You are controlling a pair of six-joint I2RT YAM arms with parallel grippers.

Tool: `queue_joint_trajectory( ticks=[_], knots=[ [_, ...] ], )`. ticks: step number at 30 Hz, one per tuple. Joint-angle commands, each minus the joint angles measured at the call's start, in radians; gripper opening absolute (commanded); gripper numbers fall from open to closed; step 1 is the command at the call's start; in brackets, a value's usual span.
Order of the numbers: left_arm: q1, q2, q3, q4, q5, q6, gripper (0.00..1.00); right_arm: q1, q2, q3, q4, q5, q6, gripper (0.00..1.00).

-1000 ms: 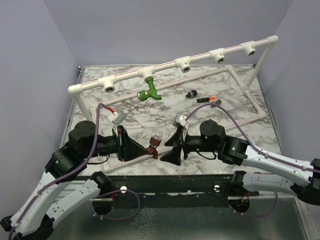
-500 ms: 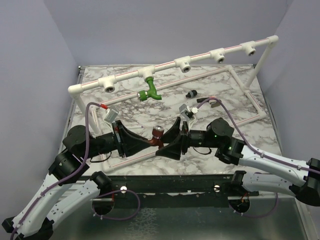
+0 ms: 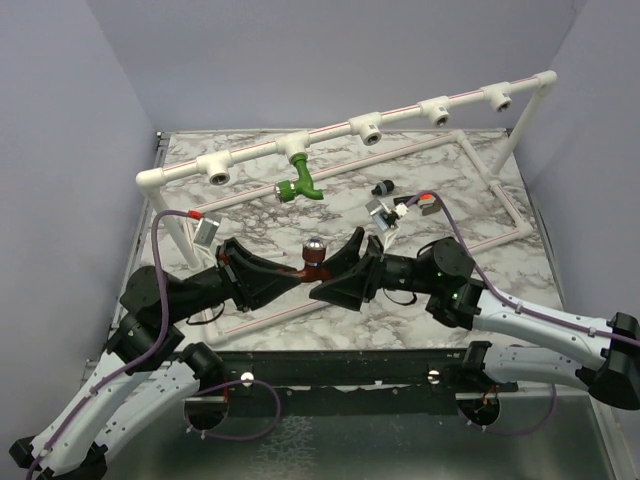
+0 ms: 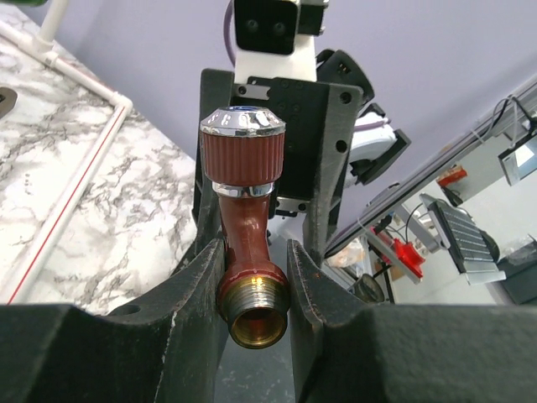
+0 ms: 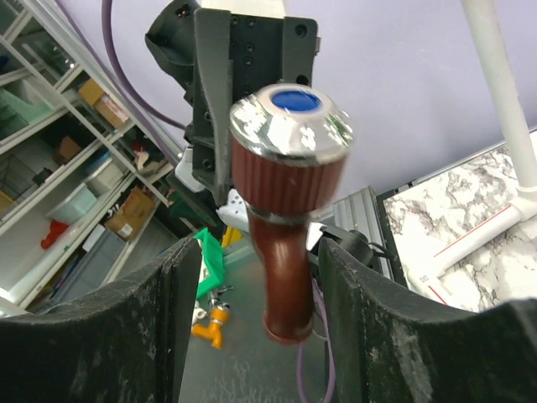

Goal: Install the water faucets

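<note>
Between the left tool (image 3: 290,283) and right tool (image 3: 335,272) sits the held faucet (image 3: 312,262); behind it, the mounted faucet (image 3: 297,180) hangs off the pipe rail (image 3: 400,115).

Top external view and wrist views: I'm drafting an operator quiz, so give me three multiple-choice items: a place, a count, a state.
1. Where is the reddish-brown faucet?
A. Out of view.
B. Lying on the table.
C. In the air between the left gripper and the right gripper.

2. How many sockets on the pipe rail are empty?
A. Two.
B. Four.
C. Six.

3. The left gripper is:
A. shut on the faucet.
B. open.
C. shut on nothing.

Answers:
1. C: it sits raised between both grippers.
2. B: four mouths gape; the green faucet fills a fifth.
3. A: its fingers clamp the threaded end.
</note>
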Motion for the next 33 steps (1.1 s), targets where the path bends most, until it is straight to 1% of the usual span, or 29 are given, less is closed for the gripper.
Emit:
queue_joint_trajectory(
  ticks=[1,8,14,21,29,30,31,32,33],
  knots=[
    [-0.003,-0.021,0.002,0.092,-0.035,-0.026,0.0,-0.006,-0.028,-0.033,0.072,0.073,0.048,0.61],
    [-0.002,-0.025,0.012,0.07,-0.033,-0.024,0.0,-0.006,-0.044,-0.054,0.096,0.106,0.066,0.57],
    [-0.003,-0.025,0.011,0.06,-0.029,-0.027,0.0,-0.006,-0.05,-0.065,0.123,0.126,0.066,0.56],
    [-0.002,-0.023,0.012,0.056,-0.036,-0.026,0.0,-0.006,-0.041,-0.056,0.132,0.114,0.061,0.53],
    [-0.002,-0.02,0.008,0.056,-0.059,-0.027,0.0,-0.006,-0.037,-0.053,0.123,0.097,0.051,0.47],
    [-0.002,-0.02,0.007,0.056,-0.059,-0.028,0.0,-0.006,-0.037,-0.053,0.122,0.098,0.05,0.44],
    [-0.002,-0.018,0.007,0.054,-0.058,-0.03,0.0,-0.006,-0.036,-0.053,0.12,0.098,0.048,0.39],
    [-0.003,-0.017,0.006,0.054,-0.06,-0.032,0.0,-0.006,-0.038,-0.054,0.119,0.098,0.046,0.3],
    [-0.002,-0.016,0.005,0.05,-0.062,-0.032,0.0,-0.006,-0.039,-0.052,0.119,0.098,0.043,0.18]
  ],
)
